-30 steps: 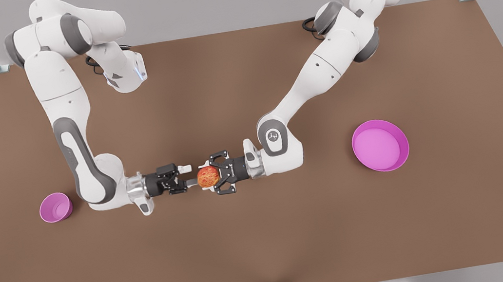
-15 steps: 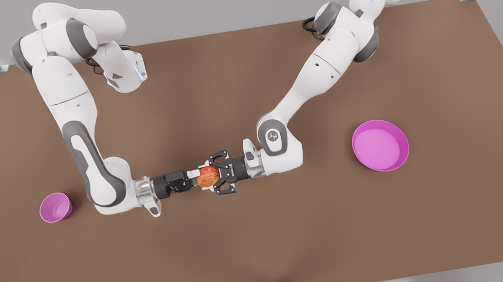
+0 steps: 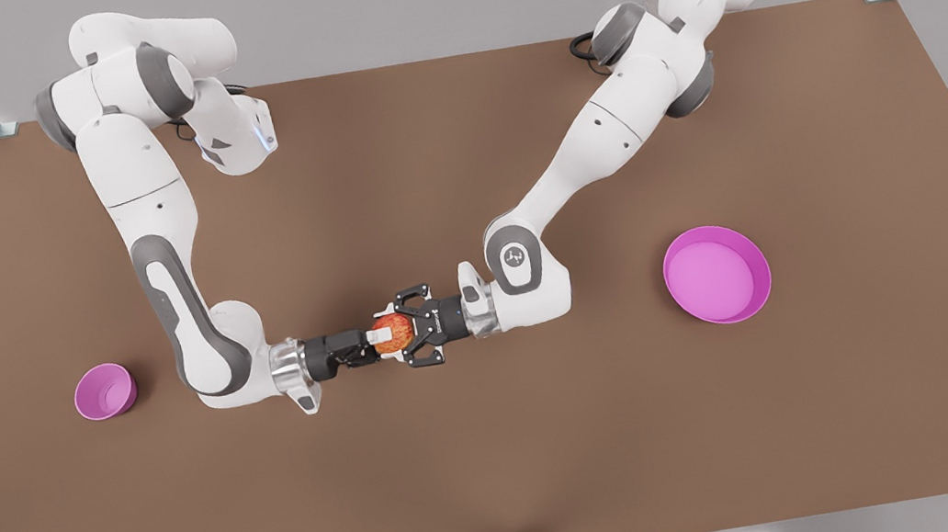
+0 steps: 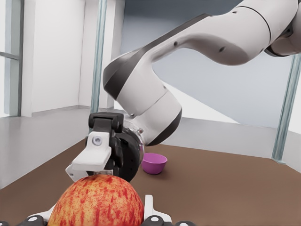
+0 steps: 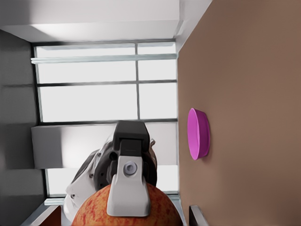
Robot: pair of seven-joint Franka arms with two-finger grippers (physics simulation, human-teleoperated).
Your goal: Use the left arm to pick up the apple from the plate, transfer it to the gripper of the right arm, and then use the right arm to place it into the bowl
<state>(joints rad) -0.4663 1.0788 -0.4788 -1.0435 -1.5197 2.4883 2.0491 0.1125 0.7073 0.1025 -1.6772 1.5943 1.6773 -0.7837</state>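
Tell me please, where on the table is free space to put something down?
The table is bare along its near edge and between the plate and the far edge. It is crowded at the middle, where the left gripper holds the apple and the right gripper meets it. The bowl borders the front view's left.

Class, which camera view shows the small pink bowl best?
The front view: the whole bowl, inside included. The left wrist view has it side-on behind the right gripper. The right wrist view faces the plate.
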